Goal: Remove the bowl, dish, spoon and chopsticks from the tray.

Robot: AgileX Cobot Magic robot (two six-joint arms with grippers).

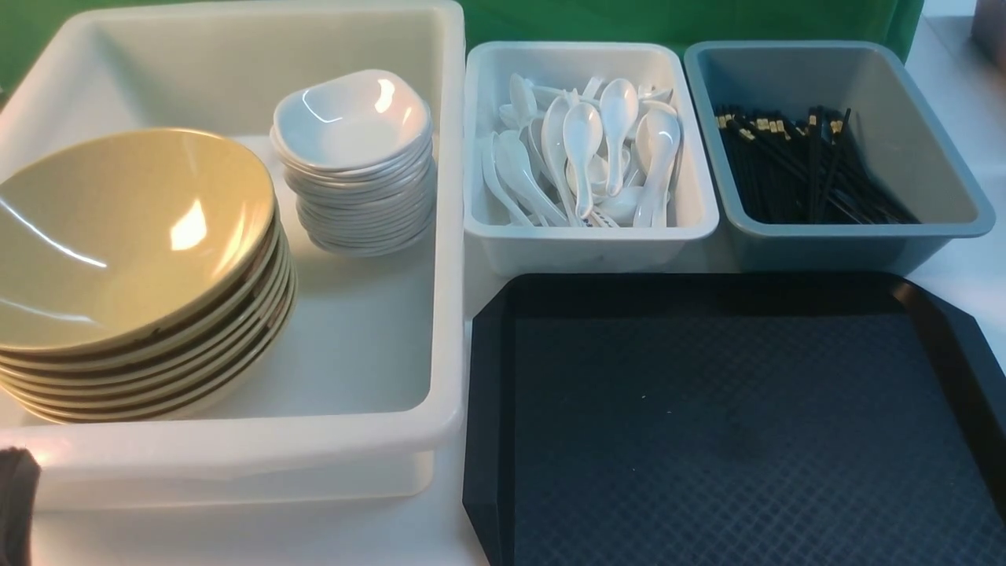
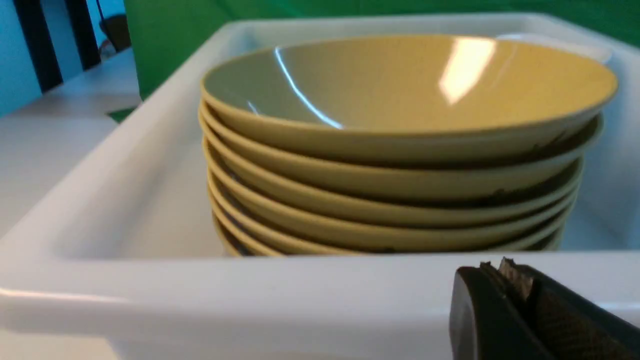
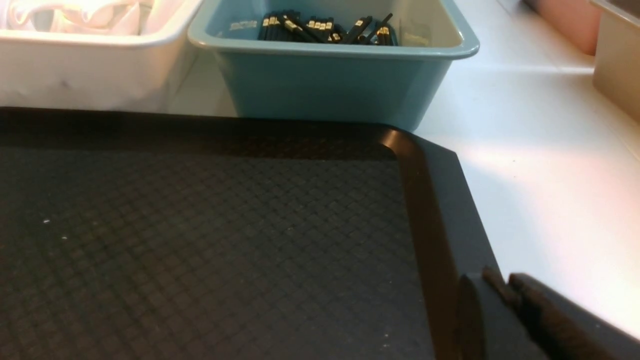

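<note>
A white surface [image 1: 236,534] in front of a green backdrop [image 1: 668,20] carries the black tray [image 1: 707,440] at near right, nothing lying on its textured floor. The bowl [image 1: 118,236] tops a stack at the near left of the big white tub [image 1: 377,440], the dish [image 1: 350,118] tops a stack at its far right, the spoon pile [image 1: 585,149] fills the small white bin [image 1: 589,240], and the chopsticks [image 1: 802,165] lie in the grey-blue bin [image 1: 857,232] at far right. The left tool [image 2: 505,280] hangs pressed together just outside the tub's near wall, while the right tool [image 3: 495,295] sits over the tray's right rim, its tips nearly together with nothing between them.
</note>
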